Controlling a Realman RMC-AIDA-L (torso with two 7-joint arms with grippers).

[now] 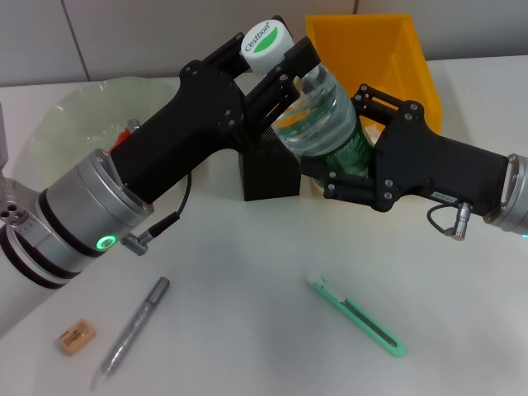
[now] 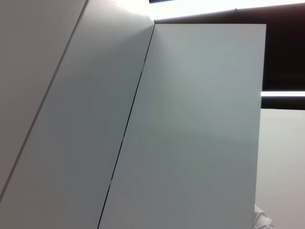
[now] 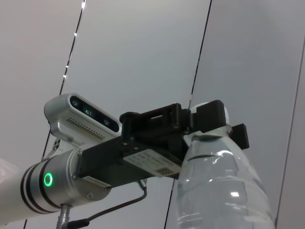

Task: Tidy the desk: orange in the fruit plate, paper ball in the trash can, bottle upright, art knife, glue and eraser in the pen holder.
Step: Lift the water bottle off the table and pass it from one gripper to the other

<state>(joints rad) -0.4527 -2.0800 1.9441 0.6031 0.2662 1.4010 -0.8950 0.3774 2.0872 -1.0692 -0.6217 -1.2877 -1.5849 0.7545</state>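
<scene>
Two hands are holding one bottle above the desk.

The left hand is clamping the neck of the tilted bottle under its white cap, and the right hand is gripping its lower body. Below them the pen holder is standing, and nearer the robot the art knife and eraser are lying.

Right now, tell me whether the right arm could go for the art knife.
Probably not yet: the right gripper is shut on the bottle, as is the left gripper. The art knife itself lies uncovered on the table.
</scene>
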